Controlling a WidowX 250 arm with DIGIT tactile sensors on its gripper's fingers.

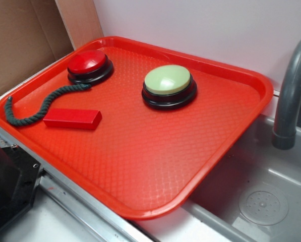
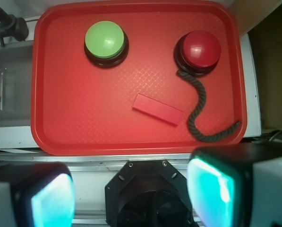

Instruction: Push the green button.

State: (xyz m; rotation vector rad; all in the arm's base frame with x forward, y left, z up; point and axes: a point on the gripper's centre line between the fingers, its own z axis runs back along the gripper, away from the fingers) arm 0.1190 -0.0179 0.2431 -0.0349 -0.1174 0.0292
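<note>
Red plastic fills most of both views: a large tray (image 1: 140, 171) with a raised rim and a fine diamond-textured floor, resting partly on a pale counter and overhanging a grey sink (image 1: 271, 201) at one side. A curved grey tap (image 1: 291, 91) rises beside the tray over the sink, whose round drain shows in the basin. Behind the tray stand a plain pale wall and a sheet of brown cardboard (image 1: 19, 40). No writing, brand or label can be read on anything.

On the tray, the green button (image 1: 168, 85) sits toward the far side, nearer the sink, its pale glossy dome on a black round base; nothing touches it. Well apart from it, toward the cardboard corner, sits the red button (image 1: 89, 65) on a matching black base. A dark green twisted rope (image 1: 39, 107) runs from the red button's base, where it seems to touch, out in a curve to the tray's rim. A flat red block (image 1: 72, 118) lies just beside the rope's middle stretch, between the two buttons and nearer the tray's near edge.

From the wrist view, the gripper (image 2: 131, 194) hangs high above the counter edge, off the tray, with its jaws spread wide and nothing between them; both finger pads glow teal.
</note>
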